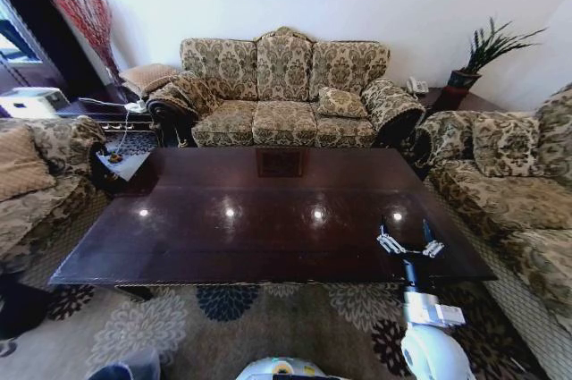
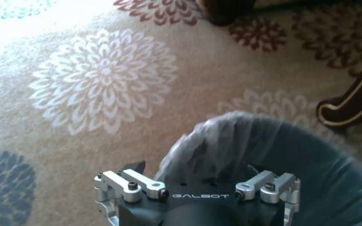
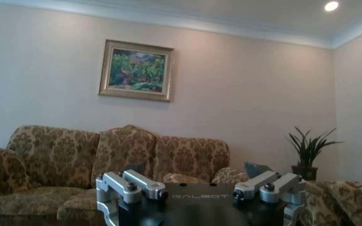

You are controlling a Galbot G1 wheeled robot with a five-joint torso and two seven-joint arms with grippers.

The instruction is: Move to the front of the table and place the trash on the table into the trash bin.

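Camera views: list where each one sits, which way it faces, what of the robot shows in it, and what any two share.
Head view: on the head, looking forward and down over the table to the sofa; the right gripper shows open above the table's near right part.
Left wrist view: on the left arm, facing down at carpet and the bagged trash bin; the left gripper shows open.
Right wrist view: on the right arm, facing level at sofa, painting and plant.
Shared: head and right wrist views share sofa, painting, plant.
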